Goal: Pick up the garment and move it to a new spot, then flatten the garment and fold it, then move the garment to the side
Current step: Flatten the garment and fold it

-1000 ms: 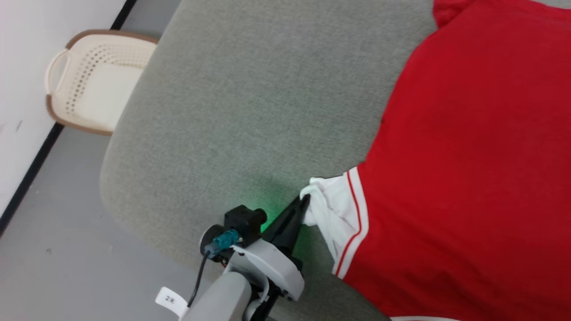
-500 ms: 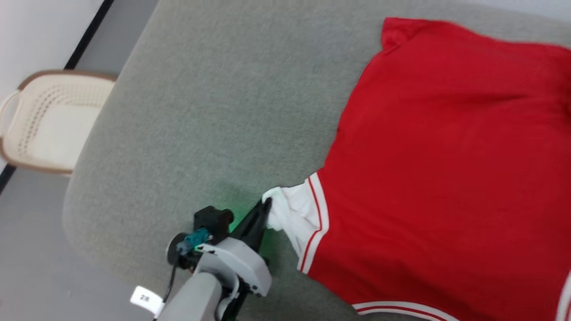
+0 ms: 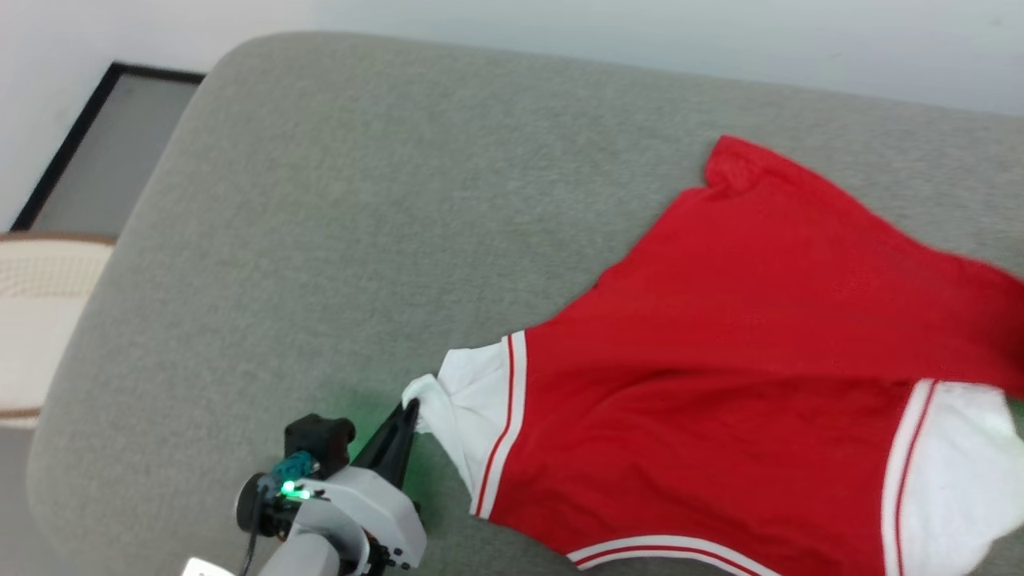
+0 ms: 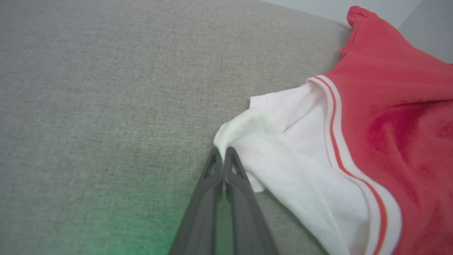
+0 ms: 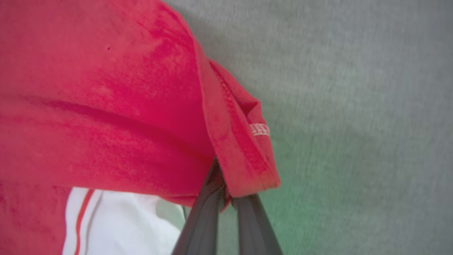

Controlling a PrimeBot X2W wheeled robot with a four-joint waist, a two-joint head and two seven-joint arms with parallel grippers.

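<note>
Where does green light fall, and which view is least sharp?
Head view: green glow on the grey cushion beside the left gripper; the basket is smeared. Left wrist view: sharp weave, green tint at the bottom. Right wrist view: softest, green beside the right gripper under the garment.

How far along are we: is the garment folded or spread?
Spread: the garment lies open on the grey cushion, white sleeves at both ends.

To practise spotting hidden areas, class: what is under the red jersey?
Around the red jersey the grey fabric cushion shows. The part beneath the cloth is covered, so anything else there cannot be told. The right gripper has its tips hidden in the hem fold.
</note>
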